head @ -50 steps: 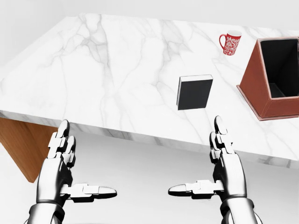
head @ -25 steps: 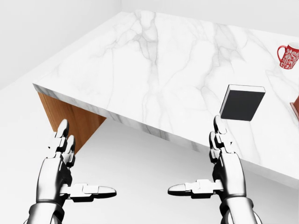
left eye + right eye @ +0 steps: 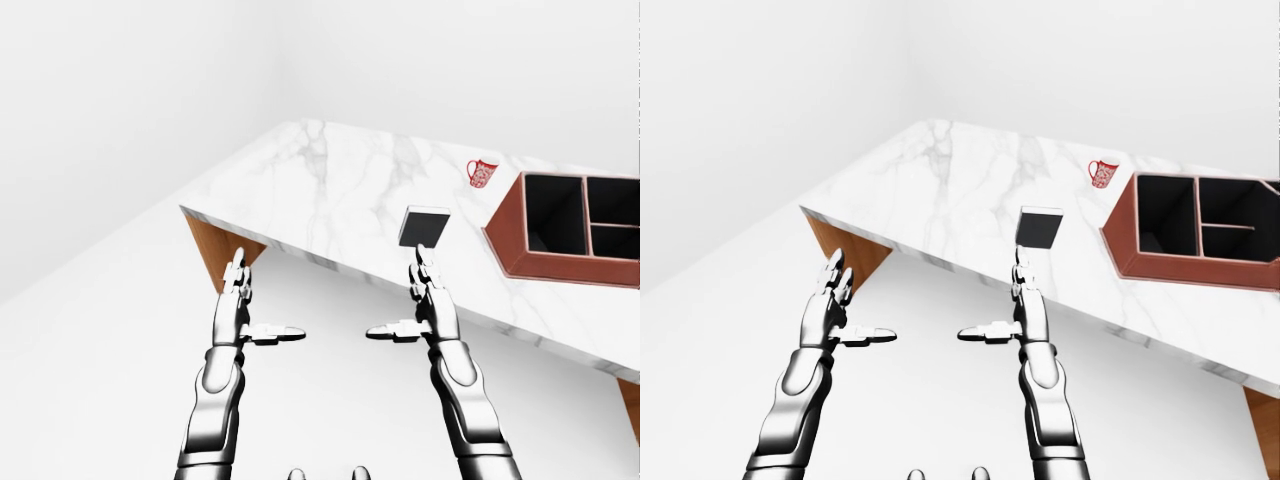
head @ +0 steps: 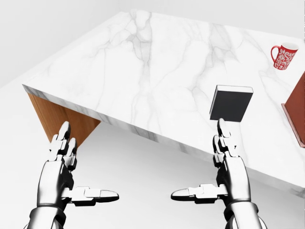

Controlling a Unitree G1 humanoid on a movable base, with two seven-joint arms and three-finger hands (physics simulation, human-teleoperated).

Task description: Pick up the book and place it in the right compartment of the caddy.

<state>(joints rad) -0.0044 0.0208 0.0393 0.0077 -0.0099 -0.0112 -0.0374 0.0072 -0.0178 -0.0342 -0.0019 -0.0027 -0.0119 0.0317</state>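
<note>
Book [image 4: 231, 103] stands upright on the worktop [image 4: 143, 71], beside the caddy [image 3: 1200, 235]. Both hands, left hand [image 4: 62, 174] and right hand [image 4: 228, 174], are released, empty. Advance the right hand squarely; grip opposite edges.

head view looks down, close; eye views wider (both share table [image 3: 330, 190], caddy [image 3: 1185, 265]).

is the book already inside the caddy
No, the book stands upright on the marble table, apart from the caddy.
</note>
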